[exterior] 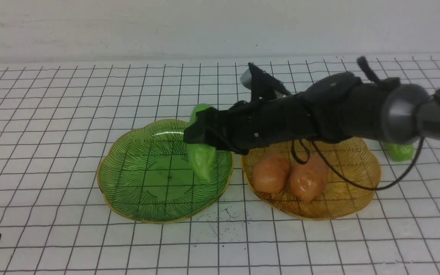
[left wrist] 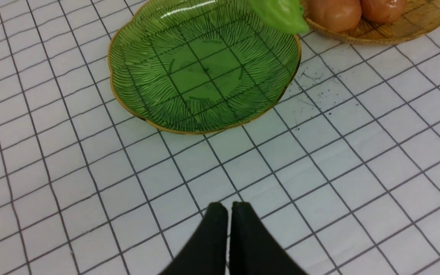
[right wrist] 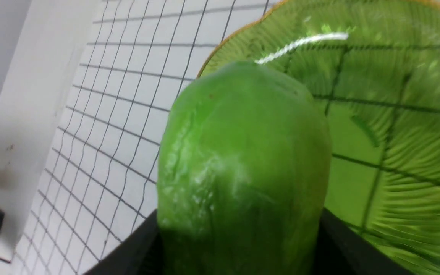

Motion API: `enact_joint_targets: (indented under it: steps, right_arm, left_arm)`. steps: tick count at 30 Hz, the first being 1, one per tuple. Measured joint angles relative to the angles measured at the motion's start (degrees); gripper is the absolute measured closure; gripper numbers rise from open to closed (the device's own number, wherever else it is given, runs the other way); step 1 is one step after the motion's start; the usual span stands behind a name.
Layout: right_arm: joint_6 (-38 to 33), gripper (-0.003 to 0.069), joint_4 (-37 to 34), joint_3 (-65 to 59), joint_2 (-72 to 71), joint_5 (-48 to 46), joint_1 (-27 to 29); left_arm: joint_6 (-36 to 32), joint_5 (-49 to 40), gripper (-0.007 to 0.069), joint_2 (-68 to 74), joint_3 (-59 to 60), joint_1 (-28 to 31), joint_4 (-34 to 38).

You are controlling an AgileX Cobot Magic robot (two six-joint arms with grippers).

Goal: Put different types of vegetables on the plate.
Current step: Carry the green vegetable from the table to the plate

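I read the right pincer (exterior: 201, 134) gripping one cucumber piece (exterior: 202, 162) over the green plate (exterior: 136, 183). Its arm (exterior: 338, 110) crosses the amber plate (exterior: 342, 204), which holds two potatoes (exterior: 271, 172) (exterior: 308, 182), and partly hides the second cucumber piece (exterior: 399, 151) on the surface (exterior: 52, 152). Left pincer (left wrist: 229, 214): closed, empty.

**Arm Is Blocking the Scene**

The right arm (exterior: 338, 110) is hiding most of the second green piece (exterior: 398, 151) and the far rim of the amber plate (exterior: 338, 206). The right gripper (exterior: 201, 134) is covering the middle of the held green piece (exterior: 203, 164). The potatoes (left wrist: 334, 13) and the left gripper (left wrist: 229, 210) are running off the left wrist view's edges.
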State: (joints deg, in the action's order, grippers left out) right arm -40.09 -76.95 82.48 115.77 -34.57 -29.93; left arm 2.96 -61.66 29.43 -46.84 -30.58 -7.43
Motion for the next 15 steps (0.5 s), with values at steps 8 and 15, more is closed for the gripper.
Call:
enact_joint_targets:
  steps: [8,15]
  right_arm:
    - [3.73,0.0097,0.6,6.18,5.22,-5.51,-0.02]
    - [8.71,0.0146,9.6,8.32,2.99,-13.17,4.4]
  left_arm:
    - [0.0,-2.88,0.0632,0.0,0.0,0.0,-0.01]
    - [0.0,-3.14,0.0632,0.0,0.0,0.0,-1.18]
